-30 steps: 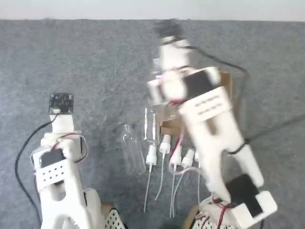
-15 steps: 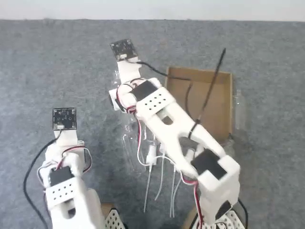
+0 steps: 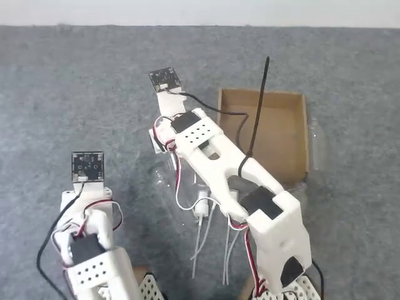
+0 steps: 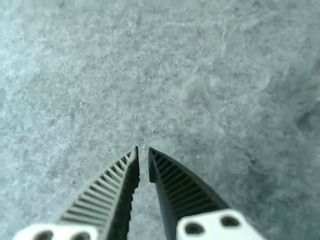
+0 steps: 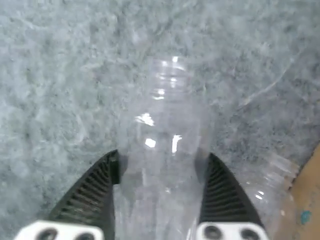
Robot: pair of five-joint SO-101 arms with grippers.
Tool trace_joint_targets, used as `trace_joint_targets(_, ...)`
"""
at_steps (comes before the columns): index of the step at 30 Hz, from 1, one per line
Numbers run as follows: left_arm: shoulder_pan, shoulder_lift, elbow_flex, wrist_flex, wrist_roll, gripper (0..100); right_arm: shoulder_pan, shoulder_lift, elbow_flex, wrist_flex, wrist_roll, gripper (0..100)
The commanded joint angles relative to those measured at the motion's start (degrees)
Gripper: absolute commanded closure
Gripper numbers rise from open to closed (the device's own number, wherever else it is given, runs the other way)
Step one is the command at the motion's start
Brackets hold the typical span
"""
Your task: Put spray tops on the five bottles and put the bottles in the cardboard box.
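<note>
A clear bottle (image 5: 162,130) without a top lies on the grey mat, neck pointing away from my right gripper (image 5: 163,156). Its fingers (image 5: 95,192) are opening on both sides of the bottle's body. A second clear bottle (image 5: 277,177) lies beside it, close to the cardboard box (image 5: 309,200). From above, my right arm (image 3: 212,156) stretches across the mat to the left of the open box (image 3: 294,103) and hides the first bottle. White spray tops (image 3: 201,205) with long tubes lie under that arm. My left gripper (image 4: 143,150) is shut over bare mat.
Another clear bottle (image 3: 314,142) lies just outside the box's right wall. A black cable (image 3: 257,106) rises over the box. My left arm (image 3: 87,206) is near the front left. There is free mat at the far left and along the back.
My right arm has swung from over the box leftward and come down around the bottle. My left arm has barely moved.
</note>
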State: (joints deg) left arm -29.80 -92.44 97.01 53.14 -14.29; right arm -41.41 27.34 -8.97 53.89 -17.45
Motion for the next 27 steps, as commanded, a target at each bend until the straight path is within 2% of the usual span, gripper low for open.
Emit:
trace_joint_targets(1, 0.2, -9.1, -0.2, 6.6, -0.8, 97, 0.4, -1.7, -2.8, -1.0, -0.2, 79.5)
trace_joint_targets(6, 0.5, -11.9, -0.5, 9.4, -1.5, 97, 0.8, -1.8, -8.7, 4.7, -0.1, 77.8)
trace_joint_targets(11, 4.6, -9.3, -0.4, 9.4, -4.9, 97, 0.5, -1.8, -21.7, 19.4, -0.1, 77.5)
trace_joint_targets(16, 5.1, -8.3, -0.3, 9.1, -5.6, 97, 1.4, -1.8, -36.1, 34.5, 0.4, 77.7)
trace_joint_targets(21, 5.1, -8.3, -0.3, 9.1, -5.6, 97, 1.9, -1.8, -52.0, 49.5, 6.0, 77.8)
trace_joint_targets(23, 5.1, -8.3, -0.3, 9.1, -5.6, 97, 3.1, -2.6, -53.4, 49.3, 7.9, 79.8)
trace_joint_targets(27, 5.1, -8.3, -0.3, 9.1, -5.6, 97, 6.2, -8.2, -51.0, 49.3, 13.8, 90.4)
